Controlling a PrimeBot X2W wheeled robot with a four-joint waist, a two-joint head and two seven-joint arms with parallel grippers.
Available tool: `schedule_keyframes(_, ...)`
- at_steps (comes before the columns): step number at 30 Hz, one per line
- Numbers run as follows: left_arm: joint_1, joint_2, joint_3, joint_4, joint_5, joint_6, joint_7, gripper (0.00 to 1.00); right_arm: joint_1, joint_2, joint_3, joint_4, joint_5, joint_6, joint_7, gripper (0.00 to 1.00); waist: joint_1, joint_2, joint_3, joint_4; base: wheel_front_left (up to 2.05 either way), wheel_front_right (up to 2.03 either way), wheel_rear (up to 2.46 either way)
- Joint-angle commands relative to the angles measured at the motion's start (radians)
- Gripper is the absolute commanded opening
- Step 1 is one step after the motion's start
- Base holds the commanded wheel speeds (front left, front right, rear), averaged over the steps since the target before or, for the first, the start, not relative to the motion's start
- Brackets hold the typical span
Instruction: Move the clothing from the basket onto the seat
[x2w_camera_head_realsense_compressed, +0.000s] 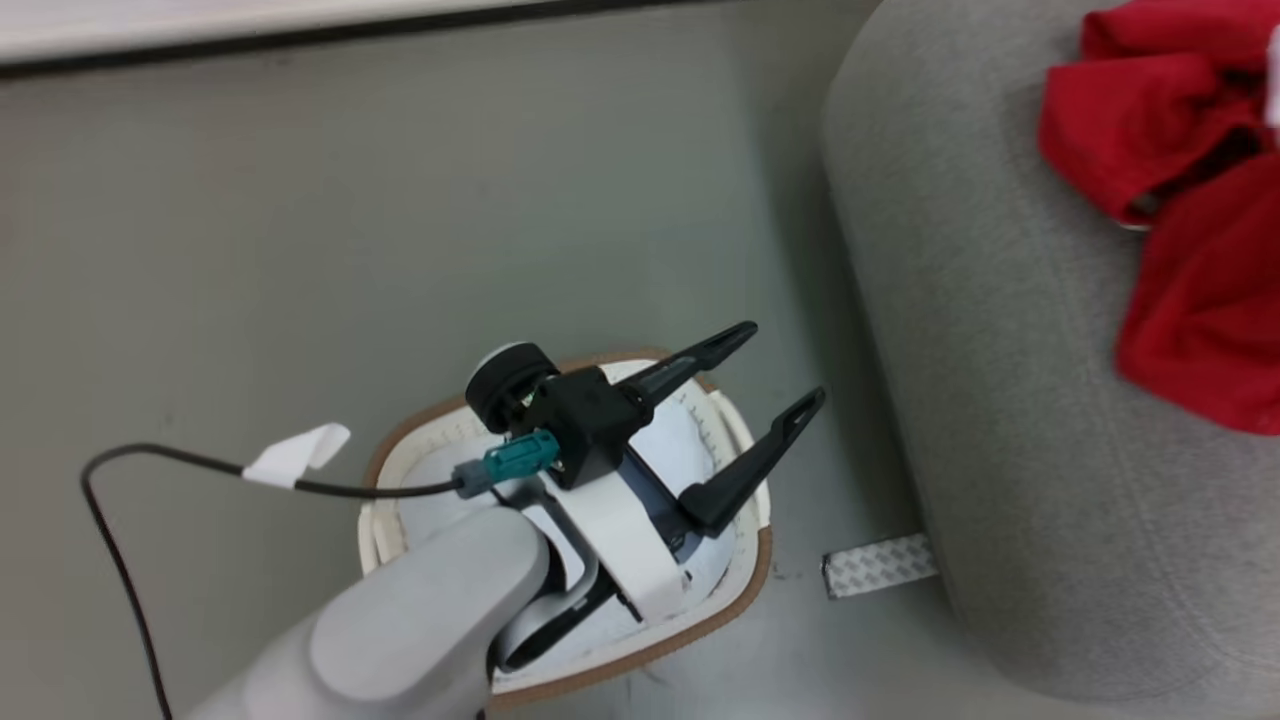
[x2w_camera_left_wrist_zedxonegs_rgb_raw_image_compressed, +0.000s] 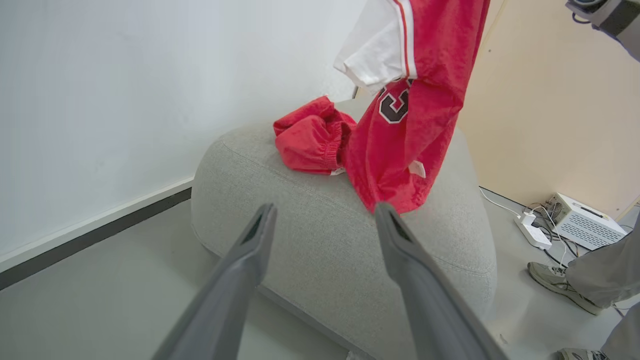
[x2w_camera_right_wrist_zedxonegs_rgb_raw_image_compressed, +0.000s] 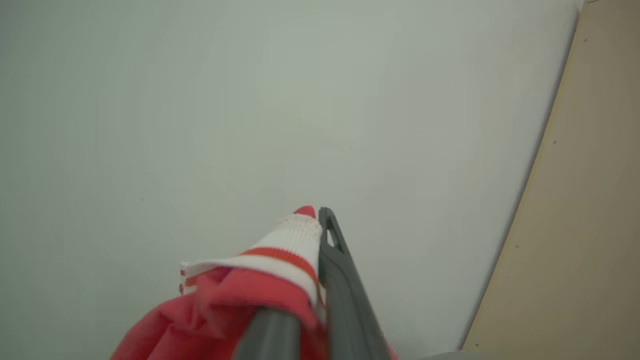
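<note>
My left gripper (x2w_camera_head_realsense_compressed: 783, 363) hangs open above the cream basket (x2w_camera_head_realsense_compressed: 757, 570) on the floor, nothing between its fingers. My arm hides much of the basket; what shows of its inside is white. To the right stands the grey seat (x2w_camera_head_realsense_compressed: 980, 400) with red clothing (x2w_camera_head_realsense_compressed: 1140, 130) bunched on top. In the left wrist view the left gripper (x2w_camera_left_wrist_zedxonegs_rgb_raw_image_compressed: 325, 207) points at the seat (x2w_camera_left_wrist_zedxonegs_rgb_raw_image_compressed: 325, 260). One red garment (x2w_camera_left_wrist_zedxonegs_rgb_raw_image_compressed: 305, 140) lies there and another (x2w_camera_left_wrist_zedxonegs_rgb_raw_image_compressed: 415, 125) dangles over it from above. My right gripper (x2w_camera_right_wrist_zedxonegs_rgb_raw_image_compressed: 312, 220) is shut on that garment's white-and-red ribbed trim (x2w_camera_right_wrist_zedxonegs_rgb_raw_image_compressed: 285, 250).
A black cable with a white tape tag (x2w_camera_head_realsense_compressed: 300, 455) loops over the floor left of the basket. A patterned strip (x2w_camera_head_realsense_compressed: 880, 565) lies by the seat's base. Beyond the seat are a power strip (x2w_camera_left_wrist_zedxonegs_rgb_raw_image_compressed: 532, 232), a white box (x2w_camera_left_wrist_zedxonegs_rgb_raw_image_compressed: 585, 227) and a person's shoe (x2w_camera_left_wrist_zedxonegs_rgb_raw_image_compressed: 555, 280).
</note>
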Motion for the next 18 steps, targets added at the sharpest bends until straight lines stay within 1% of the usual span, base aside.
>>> schedule_keyframes(1,-0.018,0.015,0.004,-0.009,0.022,-0.002,0.003,1.0,0.0,-0.017,-0.041,0.025,-0.02,-0.002,0.008,0.0,-0.0002,0.0,0.079,0.062,0.0,0.0,0.0)
schedule_keyframes(3,-0.02,0.031,0.01,-0.016,0.02,0.0,0.004,1.0,0.024,-0.024,-0.098,0.077,-0.05,-0.002,0.015,0.0,-0.0002,0.0,0.106,0.076,0.0,0.0,0.0)
schedule_keyframes(5,-0.022,0.042,0.015,-0.019,0.017,0.001,0.003,1.0,0.052,-0.017,-0.131,0.141,-0.078,-0.002,0.032,0.0,-0.0002,0.0,0.127,0.088,0.0,0.0,0.0)
schedule_keyframes(10,-0.023,0.054,0.019,-0.028,0.014,0.0,-0.001,1.0,0.087,0.031,-0.158,0.308,-0.147,-0.003,0.086,0.0,-0.0002,0.0,0.157,0.103,0.0,0.0,0.0)
schedule_keyframes(11,-0.023,0.056,0.018,-0.028,0.014,0.0,0.0,1.0,0.09,0.045,-0.152,0.341,-0.16,-0.003,0.102,0.08,-0.0002,0.0,0.159,0.104,0.0,0.0,0.0)
schedule_keyframes(12,-0.024,0.056,0.017,-0.029,0.015,-0.001,-0.001,1.0,0.088,0.054,-0.143,0.368,-0.171,-0.003,0.115,0.18,-0.0002,0.0,0.162,0.105,0.0,0.0,0.0)
schedule_keyframes(14,-0.027,0.058,0.017,-0.03,0.014,0.001,-0.001,1.0,0.079,0.069,-0.125,0.417,-0.194,-0.003,0.147,0.27,-0.0002,0.0,0.165,0.105,0.0,0.0,0.0)
schedule_keyframes(15,-0.028,0.058,0.018,-0.029,0.012,0.002,-0.001,1.0,0.076,0.078,-0.11,0.44,-0.199,-0.003,0.173,0.33,-0.0002,0.0,0.165,0.104,0.0,0.0,0.0)
schedule_keyframes(16,-0.028,0.058,0.018,-0.029,0.011,0.003,-0.001,1.0,0.073,0.086,-0.089,0.455,-0.203,-0.003,0.194,0.39,-0.0002,0.0,0.165,0.103,0.0,0.0,0.0)
schedule_keyframes(18,-0.028,0.06,0.019,-0.028,0.008,0.006,-0.001,1.0,0.061,0.096,-0.067,0.48,-0.206,-0.003,0.228,0.48,-0.0002,0.0,0.165,0.099,0.0,0.0,0.0)
